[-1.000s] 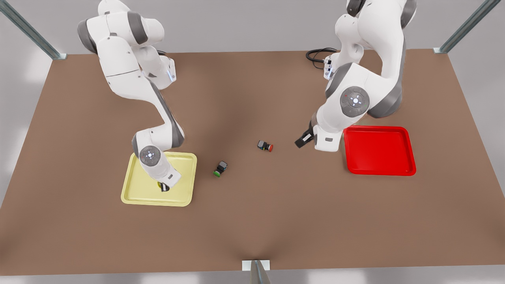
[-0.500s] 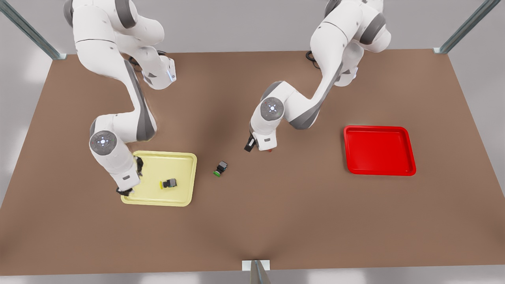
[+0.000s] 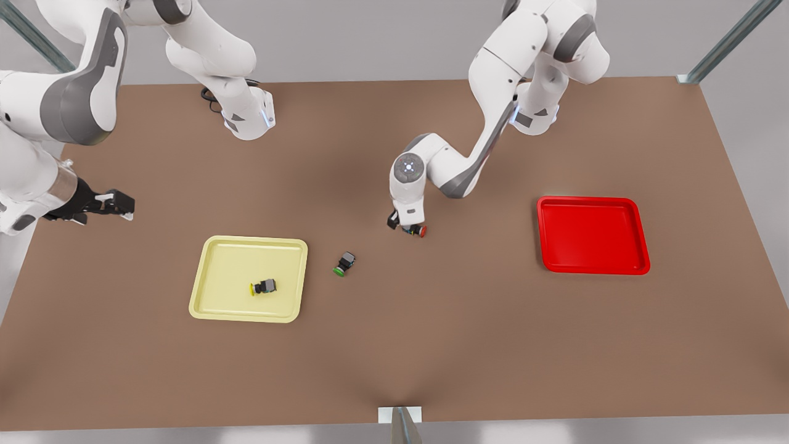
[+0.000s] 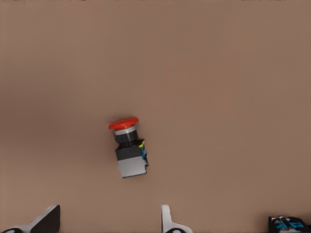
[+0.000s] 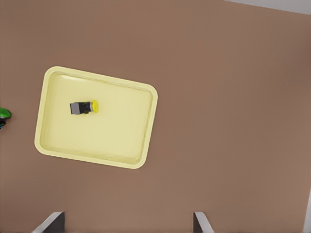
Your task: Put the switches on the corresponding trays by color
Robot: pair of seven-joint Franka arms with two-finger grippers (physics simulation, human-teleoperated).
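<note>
- In the front view the left gripper (image 3: 404, 226) hangs low over the red-capped switch (image 3: 416, 230) and covers most of its dark body; we see little more than the red cap poking out at about 4 o'clock from the fingers.
- In the left wrist view the red-capped switch (image 4: 127, 147) lies on its side on the brown table (image 4: 218, 87), cap toward 12 o'clock, its grey base end toward 6 o'clock.
- In that view the fingertips (image 4: 46, 221) are cut off by the frame edge; the jaws are spread wide, and the switch lies between their lines but ahead of the tips, apart from both.
- The right gripper (image 3: 105, 203) waits off at the front view's left, at about 10 o'clock from the yellow tray (image 3: 212, 302), well apart from it.
- In the right wrist view just the cut-off fingertips (image 5: 51, 222) show; the jaws are spread and hold nothing.
- The yellow-capped switch (image 3: 264, 287) lies on its side inside the yellow tray, clear of the rim.
- The red tray (image 3: 641, 234) sits at 3 o'clock from the red-capped switch, well apart.
- A green-capped switch (image 3: 344, 263) lies on the table between the yellow tray and the red-capped switch.
</note>
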